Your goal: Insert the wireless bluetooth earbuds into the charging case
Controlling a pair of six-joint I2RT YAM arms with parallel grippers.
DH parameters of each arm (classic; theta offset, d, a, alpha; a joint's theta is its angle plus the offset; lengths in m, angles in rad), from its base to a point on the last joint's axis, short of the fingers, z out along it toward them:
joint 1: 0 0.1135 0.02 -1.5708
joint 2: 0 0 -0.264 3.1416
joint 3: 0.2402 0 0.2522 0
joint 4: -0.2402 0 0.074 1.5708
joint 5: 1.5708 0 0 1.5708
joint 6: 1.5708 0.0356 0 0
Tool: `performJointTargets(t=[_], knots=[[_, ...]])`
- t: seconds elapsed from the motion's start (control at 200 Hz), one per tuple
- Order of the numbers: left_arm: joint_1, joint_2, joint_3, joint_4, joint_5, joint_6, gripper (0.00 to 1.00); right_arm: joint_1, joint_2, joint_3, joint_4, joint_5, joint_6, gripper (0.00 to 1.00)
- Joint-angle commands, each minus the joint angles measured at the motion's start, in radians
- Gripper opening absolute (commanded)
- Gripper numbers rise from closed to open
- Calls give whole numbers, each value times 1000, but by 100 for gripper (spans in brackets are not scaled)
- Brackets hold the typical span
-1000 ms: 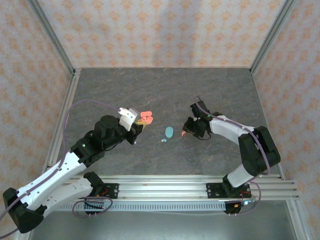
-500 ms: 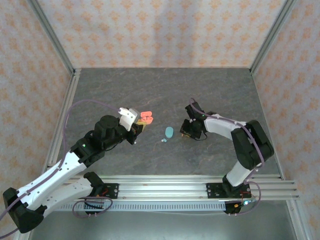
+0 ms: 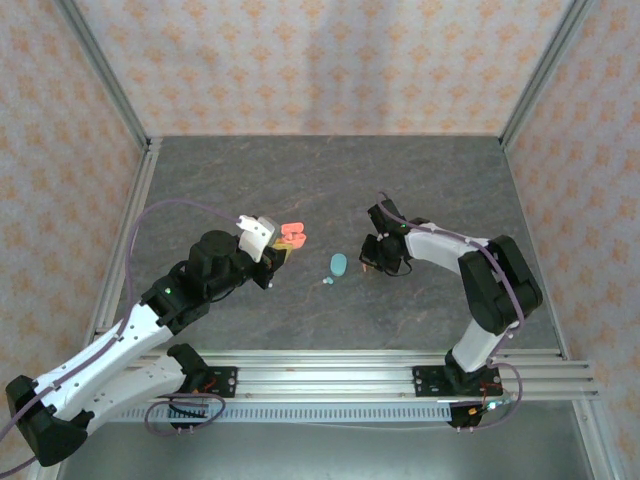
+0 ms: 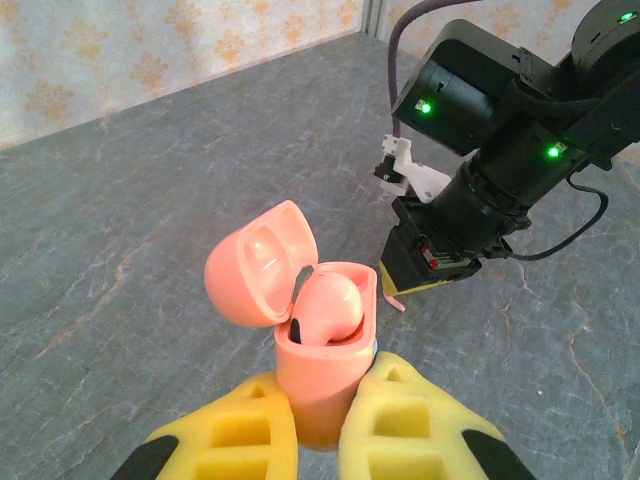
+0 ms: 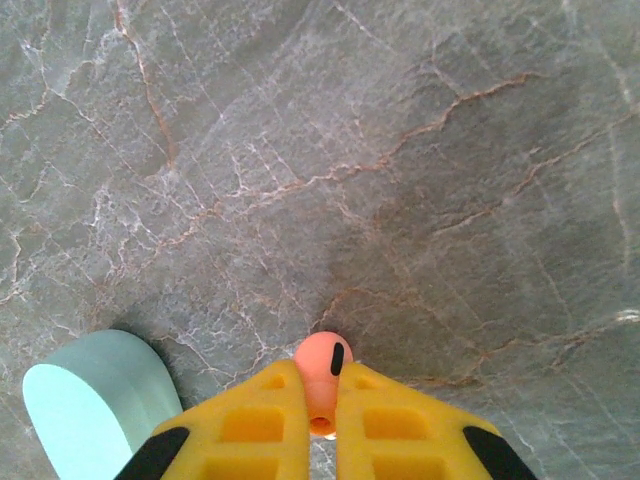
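Counting across the grey stone-patterned table (image 3: 300, 170): two charging cases, one coral and one teal, two coral earbuds, and at least one tiny teal earbud, too small to tell whether it is more than one. The left arm stretches diagonally from its base at the near left toward the table's middle. The left gripper (image 4: 318, 405) is clamped with its yellow foam fingers on the lower body of the coral charging case (image 4: 318, 360), which it holds upright with the lid hinged open and tipped back. One coral earbud (image 4: 330, 303) sits in the open case. Just right of that, the teal earbud (image 3: 327, 282) lies on the table at the near end of the closed teal charging case (image 3: 339, 264). The right arm rises from its base at the near right, bends at the elbow and reaches leftward, wrist low. The right gripper (image 5: 322, 388) is pinched on the second coral earbud (image 5: 320, 362) just right of the teal case; the bud's rounded head pokes out past the fingertips.
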Motion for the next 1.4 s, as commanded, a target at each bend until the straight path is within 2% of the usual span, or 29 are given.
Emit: performJointTargets(t=[0.0,0.16,0.4,0.545,0.756,1.086,1.396], knots=[[-11,-13,16,16,-2,12,0,5,2,21,-53,30,-20,11],[-11,-11,26,17,2,12,0,6,-79,19,-59,48,-33,9],[-11,2,54,48,15,10,0,25,-286,30,-51,112,-64,6],[-10,35,87,85,42,5,0,74,-416,80,-38,177,-123,3],[-11,84,136,159,77,-13,0,160,-561,147,71,232,-179,2],[-10,149,183,300,112,-89,0,294,-661,145,344,223,-192,1],[-10,178,181,394,136,-142,0,338,-642,143,409,195,-241,2]])
